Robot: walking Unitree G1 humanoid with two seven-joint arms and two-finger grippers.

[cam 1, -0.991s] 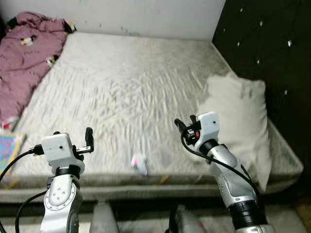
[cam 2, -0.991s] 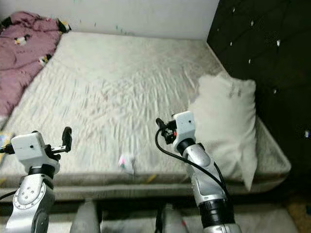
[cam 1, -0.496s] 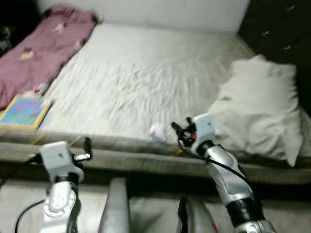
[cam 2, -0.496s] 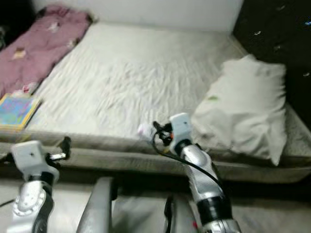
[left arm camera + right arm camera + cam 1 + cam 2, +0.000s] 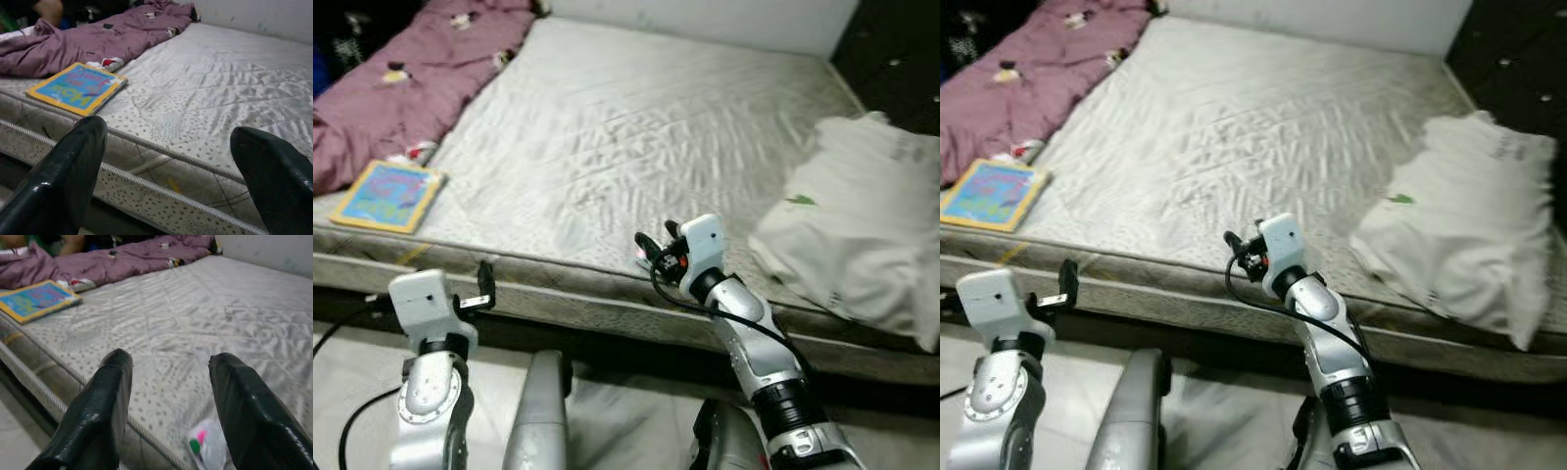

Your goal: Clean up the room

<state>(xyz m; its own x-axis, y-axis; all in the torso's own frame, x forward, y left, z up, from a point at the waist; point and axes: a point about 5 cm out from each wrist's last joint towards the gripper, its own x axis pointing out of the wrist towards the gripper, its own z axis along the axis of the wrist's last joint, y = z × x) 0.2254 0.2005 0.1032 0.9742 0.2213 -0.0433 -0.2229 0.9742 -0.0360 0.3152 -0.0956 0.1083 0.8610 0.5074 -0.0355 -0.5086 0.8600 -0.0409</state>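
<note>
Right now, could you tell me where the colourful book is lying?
The colourful book lies on the mattress near its front edge, on the robot's left, beside the purple blanket.

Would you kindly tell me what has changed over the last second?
The camera view has shifted, bringing the book into fuller sight. The right gripper has closed in on the small wrapper at the mattress edge, fingers open, nothing grasped. The left gripper stays open, low beside the mattress. Blanket and pillow lie as before.

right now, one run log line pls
right hand open over small wrapper at mattress edge | left hand open, facing book
</note>
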